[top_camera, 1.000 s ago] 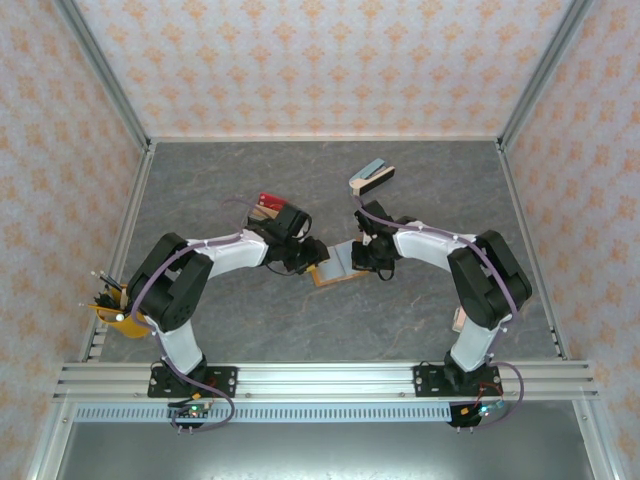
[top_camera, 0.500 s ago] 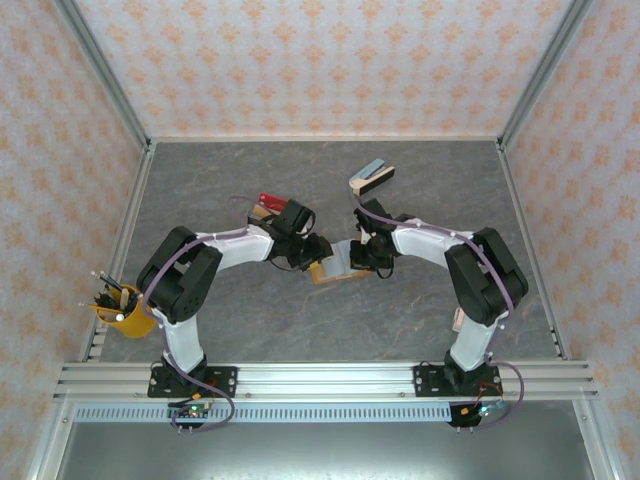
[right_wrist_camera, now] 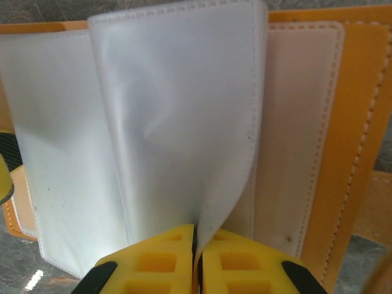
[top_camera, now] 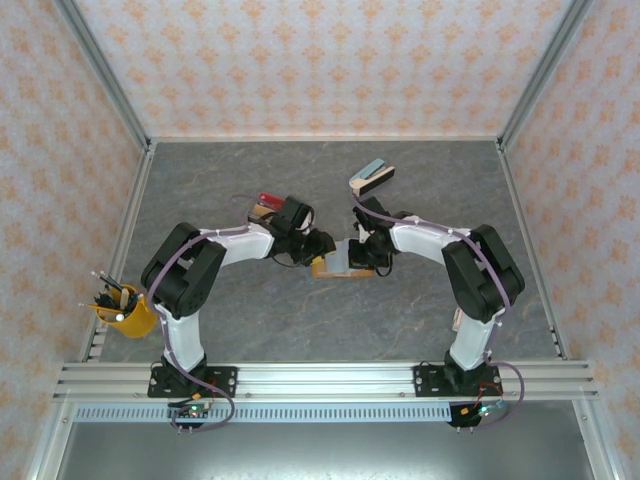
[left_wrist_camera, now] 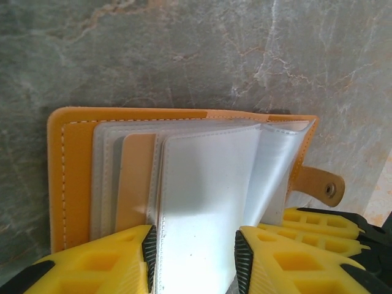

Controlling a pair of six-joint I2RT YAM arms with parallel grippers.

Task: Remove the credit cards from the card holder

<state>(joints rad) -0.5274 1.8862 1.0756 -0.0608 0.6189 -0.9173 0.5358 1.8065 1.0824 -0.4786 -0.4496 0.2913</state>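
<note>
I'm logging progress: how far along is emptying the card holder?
Done: the card holder lies unfolded. In hand: the right gripper pinches a clear sleeve, lifting it, while the left gripper stands open at the sleeves. Left: what looks like a tan card sits in its pocket, not yet pulled out.

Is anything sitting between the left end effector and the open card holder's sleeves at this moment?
Nothing visible does. The left end effector straddles a clear sleeve of the open card holder, fingers apart. The right end effector is pinched shut on a lifted sleeve leaf.
</note>
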